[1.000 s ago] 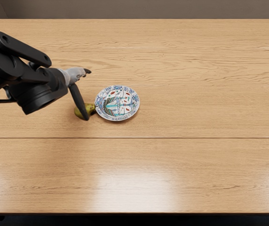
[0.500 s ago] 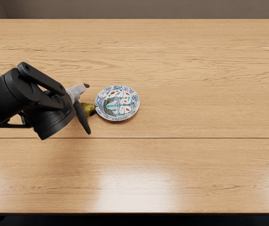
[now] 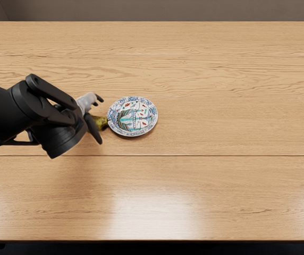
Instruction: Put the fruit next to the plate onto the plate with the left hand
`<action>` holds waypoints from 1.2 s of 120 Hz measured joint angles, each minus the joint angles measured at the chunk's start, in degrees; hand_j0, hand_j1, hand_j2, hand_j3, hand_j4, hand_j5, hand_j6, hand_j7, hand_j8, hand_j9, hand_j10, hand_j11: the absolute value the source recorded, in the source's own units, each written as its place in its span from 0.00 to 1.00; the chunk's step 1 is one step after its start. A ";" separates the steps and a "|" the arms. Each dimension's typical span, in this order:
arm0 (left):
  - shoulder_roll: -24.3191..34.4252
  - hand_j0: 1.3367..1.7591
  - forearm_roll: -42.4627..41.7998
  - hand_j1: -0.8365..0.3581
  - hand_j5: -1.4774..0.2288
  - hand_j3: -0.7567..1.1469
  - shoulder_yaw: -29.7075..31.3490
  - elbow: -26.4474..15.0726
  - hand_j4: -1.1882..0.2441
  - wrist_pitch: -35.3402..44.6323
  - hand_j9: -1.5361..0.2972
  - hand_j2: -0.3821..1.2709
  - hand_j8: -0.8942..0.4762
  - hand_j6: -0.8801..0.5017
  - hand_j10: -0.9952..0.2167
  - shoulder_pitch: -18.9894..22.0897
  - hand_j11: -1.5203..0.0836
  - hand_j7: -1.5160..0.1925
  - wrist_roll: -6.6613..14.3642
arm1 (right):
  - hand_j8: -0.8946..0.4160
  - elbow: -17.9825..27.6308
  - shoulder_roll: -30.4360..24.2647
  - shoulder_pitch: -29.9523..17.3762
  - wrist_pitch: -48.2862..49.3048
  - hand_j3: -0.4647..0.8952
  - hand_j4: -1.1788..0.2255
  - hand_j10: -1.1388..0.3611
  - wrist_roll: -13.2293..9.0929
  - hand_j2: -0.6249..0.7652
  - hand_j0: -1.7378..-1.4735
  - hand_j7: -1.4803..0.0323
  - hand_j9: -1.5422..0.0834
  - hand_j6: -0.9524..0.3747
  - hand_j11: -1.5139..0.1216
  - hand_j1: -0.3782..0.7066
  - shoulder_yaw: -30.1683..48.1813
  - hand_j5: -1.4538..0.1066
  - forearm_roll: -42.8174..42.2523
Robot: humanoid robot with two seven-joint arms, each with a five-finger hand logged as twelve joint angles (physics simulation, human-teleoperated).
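The left hand (image 3: 90, 112) hovers low over the desk (image 3: 221, 170), its fingers (image 3: 91, 99) spread: pale ones reach toward the far edge and one dark digit angles down toward the near edge, with nothing visibly clamped between them. The fruit (image 3: 101, 122), small and yellow-green, sits in that gap, on the desk and right against the left rim of the plate (image 3: 133, 116), so it is not yet on the plate. The open spread looks like a set-up for closing around the fruit from the side away from the plate, since the rim blocks the other side. The plate is shallow, with a blue, red and white pattern, and lies left of the desk's middle, nearer the far edge than the near one. The bulky black arm (image 3: 30, 114) enters from the left edge and covers the wrist and palm. It also hides much of the fruit's left side, so whether any finger touches the fruit cannot be told. The right hand is out of view.
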 joint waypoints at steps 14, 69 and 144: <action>-1.01 0.76 0.86 0.78 0.71 0.40 0.24 0.68 0.68 0.32 0.69 0.26 0.50 0.49 0.65 1.18 0.78 0.73 0.04 | 0.67 0.00 0.00 0.00 0.00 0.34 0.83 0.75 0.00 0.45 0.30 0.97 0.94 0.71 0.91 0.04 0.00 0.92 0.00; -2.53 0.76 4.52 0.77 0.70 0.40 1.81 1.93 0.67 0.47 0.68 0.26 0.49 0.48 0.64 1.33 0.77 0.72 0.60 | 0.67 0.00 0.00 0.00 0.00 0.34 0.83 0.75 0.00 0.45 0.30 0.97 0.94 0.71 0.91 0.04 0.00 0.92 0.00; -3.52 0.76 4.61 0.78 0.70 0.40 5.34 1.94 0.68 0.34 0.68 0.26 0.49 0.48 0.64 2.37 0.77 0.72 0.61 | 0.67 0.00 0.00 0.00 0.00 0.34 0.83 0.75 0.00 0.45 0.30 0.97 0.94 0.71 0.91 0.04 0.00 0.92 0.00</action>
